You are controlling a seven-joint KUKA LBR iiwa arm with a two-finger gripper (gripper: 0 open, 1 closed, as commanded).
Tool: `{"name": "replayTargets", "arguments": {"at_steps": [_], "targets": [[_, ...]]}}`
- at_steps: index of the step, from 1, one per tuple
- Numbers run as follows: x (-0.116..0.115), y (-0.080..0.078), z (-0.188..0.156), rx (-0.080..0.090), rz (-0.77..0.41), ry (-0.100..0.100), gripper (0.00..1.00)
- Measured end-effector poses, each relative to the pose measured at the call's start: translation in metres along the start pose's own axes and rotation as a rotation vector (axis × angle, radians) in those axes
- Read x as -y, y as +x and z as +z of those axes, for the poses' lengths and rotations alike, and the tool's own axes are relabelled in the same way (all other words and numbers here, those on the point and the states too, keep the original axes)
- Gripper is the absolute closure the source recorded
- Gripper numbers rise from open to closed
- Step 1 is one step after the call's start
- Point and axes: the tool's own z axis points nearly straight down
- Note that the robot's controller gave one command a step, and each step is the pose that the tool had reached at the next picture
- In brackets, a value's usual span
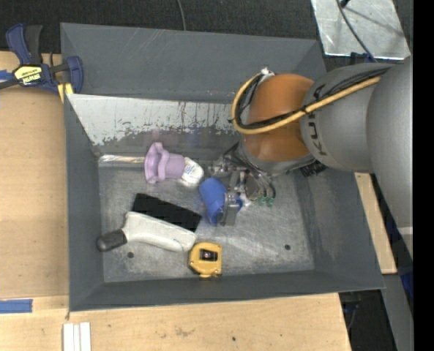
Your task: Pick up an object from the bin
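Observation:
My gripper (233, 193) is down in the middle of the bin, under the arm's orange cover. A blue rounded object (212, 197) sits right against its left side; whether it is gripped I cannot tell. Just up and left lie a purple soft piece (161, 165) and a small white-and-blue item (191, 172). A flat black rectangle (167, 211) lies left of the blue object.
A white-handled tool with a dark grey tip (149, 232) lies along the bin's front left. A yellow tape measure (205, 259) sits near the front wall. The arm and its cables cover the bin's right rear part.

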Motion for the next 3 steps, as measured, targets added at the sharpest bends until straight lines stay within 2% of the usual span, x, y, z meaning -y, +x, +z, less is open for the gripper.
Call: {"name": "replayTargets", "arguments": {"at_steps": [2, 3], "targets": [[-0.0001, -0.0004, -0.0006, 0.0, 0.0, 0.0, 1.0], [0.0001, 0.0012, -0.0057, -0.009, 0.0, 0.001, 1.0]]}}
